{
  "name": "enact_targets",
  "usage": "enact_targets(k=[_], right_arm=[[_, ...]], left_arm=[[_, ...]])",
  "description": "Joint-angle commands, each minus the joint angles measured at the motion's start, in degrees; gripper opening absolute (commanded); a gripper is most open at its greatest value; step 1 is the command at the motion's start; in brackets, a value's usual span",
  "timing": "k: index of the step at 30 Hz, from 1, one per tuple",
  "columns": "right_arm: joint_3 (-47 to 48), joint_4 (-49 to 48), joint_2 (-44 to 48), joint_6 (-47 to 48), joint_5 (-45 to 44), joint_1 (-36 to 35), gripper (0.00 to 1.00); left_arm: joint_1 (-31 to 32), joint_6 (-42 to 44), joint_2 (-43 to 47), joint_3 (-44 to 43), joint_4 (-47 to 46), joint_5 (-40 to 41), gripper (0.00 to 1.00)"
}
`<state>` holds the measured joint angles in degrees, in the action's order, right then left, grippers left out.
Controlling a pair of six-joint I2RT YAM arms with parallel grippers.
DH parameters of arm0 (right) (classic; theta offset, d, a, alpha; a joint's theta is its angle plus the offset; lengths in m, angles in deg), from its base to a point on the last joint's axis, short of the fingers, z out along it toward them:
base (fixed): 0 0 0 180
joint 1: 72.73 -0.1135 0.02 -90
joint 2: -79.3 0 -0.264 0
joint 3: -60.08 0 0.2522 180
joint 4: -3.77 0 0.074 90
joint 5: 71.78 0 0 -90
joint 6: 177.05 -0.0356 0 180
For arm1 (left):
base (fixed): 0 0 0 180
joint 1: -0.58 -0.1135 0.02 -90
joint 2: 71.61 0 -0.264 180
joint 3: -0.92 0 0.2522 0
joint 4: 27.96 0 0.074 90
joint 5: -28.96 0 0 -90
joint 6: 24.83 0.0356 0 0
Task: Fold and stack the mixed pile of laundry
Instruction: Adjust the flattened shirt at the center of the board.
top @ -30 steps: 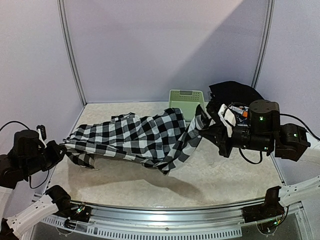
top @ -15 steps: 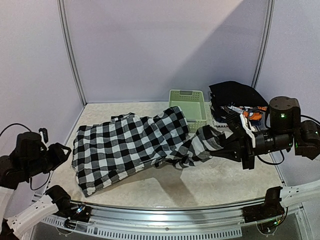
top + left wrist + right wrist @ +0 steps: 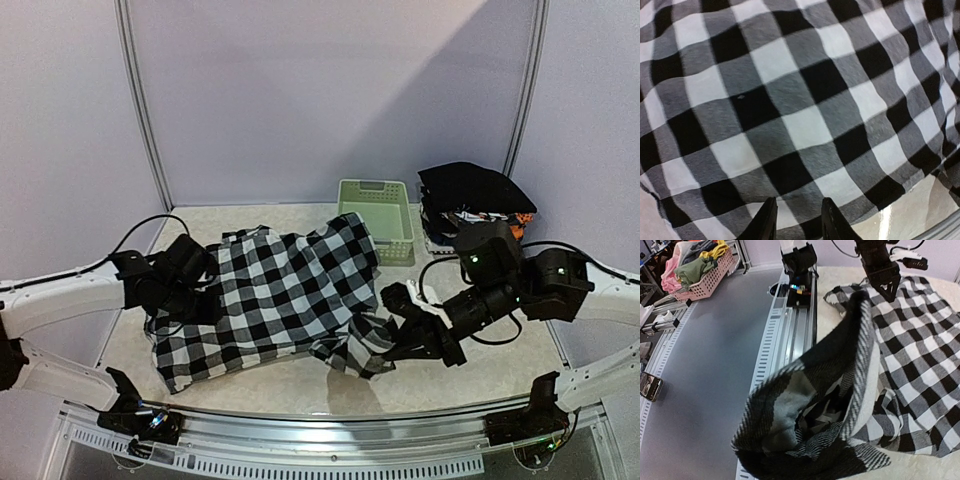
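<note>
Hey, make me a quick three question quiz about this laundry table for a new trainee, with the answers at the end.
1. True or false: the checked shirt lies inside the basket.
2. Which end effector is shut on the shirt? A) left B) right C) neither
3. What lies on top of the stack to the right of the basket?
Key: 1 false, it is spread on the table; 2 B, the right end effector holds a bunched edge; 3 the black cloth.
</note>
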<state>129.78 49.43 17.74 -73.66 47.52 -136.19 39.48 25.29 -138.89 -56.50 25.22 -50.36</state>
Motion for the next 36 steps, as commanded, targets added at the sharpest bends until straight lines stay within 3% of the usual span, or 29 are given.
enact_targets(k=[1,8,14,21,23,27,32,36], right_arm=[[-1.4,-3.1,0.0,-0.4,2.0,-0.5,0.06],[0.9,-2.0,-1.4,2.9,1.2,-0.6,0.06],[2.2,0.2,-1.7,4.6,-2.4,-0.5,0.06],[1.7,-0.3,0.6,5.4,-5.8,0.0,0.05],[1.7,-0.2,0.4,5.7,-5.6,0.1,0.05],[1.9,-0.4,-0.8,6.3,-4.8,0.1,0.05],[1.5,-2.2,-1.8,6.4,-3.9,0.2,0.06],[0.9,-4.9,-2.6,5.5,-3.7,0.2,0.08]], left_arm=[[7.5,3.4,-4.9,-0.4,-2.3,-1.7,0.29],[13.6,3.3,-14.4,2.6,-11.6,-3.1,0.23],[18.2,2.5,-21.7,1.9,-9.9,-6.2,0.22],[21.2,-0.2,-18.2,1.2,3.2,-2.4,0.34],[20.9,-0.3,-14.1,0.2,4.9,0.8,0.45],[15.4,0.8,-9.1,-2.1,3.3,6.0,0.56],[1.8,6.7,-10.5,-3.6,-4.4,6.9,0.56],[-8.5,10.5,-18.3,-6.9,-9.7,3.4,0.54]])
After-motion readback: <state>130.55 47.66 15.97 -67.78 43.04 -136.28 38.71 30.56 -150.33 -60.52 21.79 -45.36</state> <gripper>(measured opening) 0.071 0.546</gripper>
